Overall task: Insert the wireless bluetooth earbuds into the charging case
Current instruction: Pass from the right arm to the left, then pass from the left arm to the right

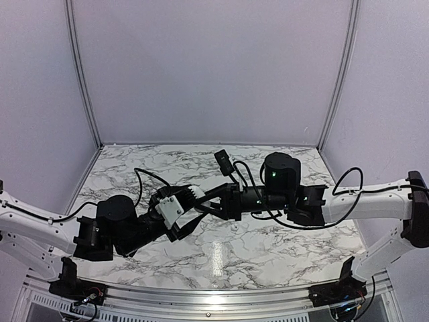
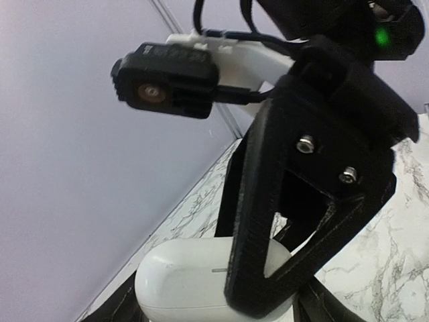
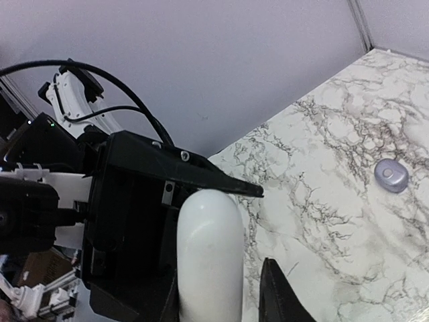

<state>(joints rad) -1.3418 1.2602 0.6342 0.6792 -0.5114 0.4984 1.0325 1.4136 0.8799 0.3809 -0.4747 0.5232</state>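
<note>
Partly, the right gripper (image 1: 198,208) hides the white charging case (image 2: 181,282).

Charging case (image 3: 208,258) sits between the left claw's (image 1: 192,211) fingers, the right claw (image 1: 213,203) straddling it. An earbud (image 3: 391,176) lies on the table (image 3: 322,201), well right of the right claw.

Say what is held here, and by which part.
The white charging case, clamped by its sides in the left gripper; the right gripper flanks its far end, whether gripping cannot be told.
</note>
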